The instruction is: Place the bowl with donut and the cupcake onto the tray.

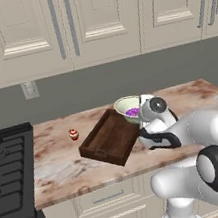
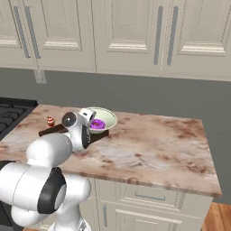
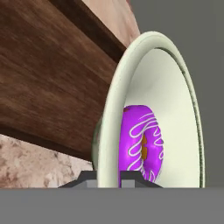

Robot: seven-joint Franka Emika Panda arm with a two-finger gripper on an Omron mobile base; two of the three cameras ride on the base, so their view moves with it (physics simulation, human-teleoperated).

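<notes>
My gripper (image 3: 108, 177) is shut on the rim of the cream-white bowl (image 3: 175, 100), one fingertip (image 3: 87, 177) outside the wall and one inside. The purple-frosted donut (image 3: 142, 142) lies in the bowl. The bowl (image 1: 126, 107) sits tilted at the far right corner of the dark wooden tray (image 1: 108, 137), and I cannot tell if it rests on anything. The cupcake (image 1: 74, 134) stands on the counter just left of the tray. From the right side, the bowl (image 2: 104, 116), donut (image 2: 97, 124), cupcake (image 2: 50, 121) and a strip of tray (image 2: 50, 131) show past my arm.
A black stove (image 1: 10, 169) borders the counter on the left. The marble counter (image 2: 153, 144) stretches right of the bowl to its end. Grey wall with an outlet (image 1: 29, 89) and cream cabinets (image 1: 100, 16) rise behind.
</notes>
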